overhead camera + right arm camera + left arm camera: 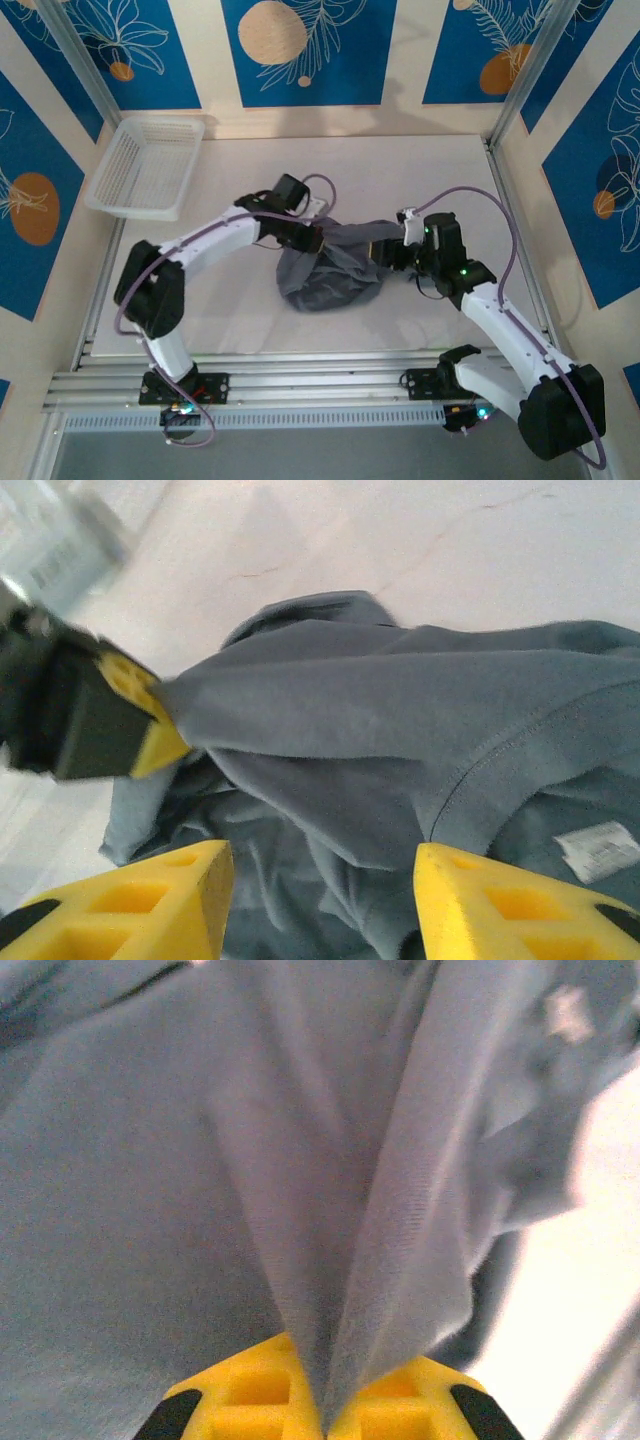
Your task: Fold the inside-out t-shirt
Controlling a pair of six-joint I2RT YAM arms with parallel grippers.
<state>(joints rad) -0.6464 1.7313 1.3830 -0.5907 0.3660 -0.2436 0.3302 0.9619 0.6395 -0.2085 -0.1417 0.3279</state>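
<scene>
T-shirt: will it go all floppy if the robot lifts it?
Probably floppy: the grey t-shirt drapes in soft folds from where the left hand pinches it. Likely light, since that small pinch holds up a ridge of cloth. Unlikely to roll or break.

Slate-grey t-shirt [335, 275]; white lattice basket [150, 165]

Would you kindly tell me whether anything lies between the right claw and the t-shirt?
Nothing visible does. The right claw stands open right at the t-shirt, with grey fabric showing between its jaws. The left claw is shut on a fold to one side, and the white basket sits well apart at the far left.
</scene>
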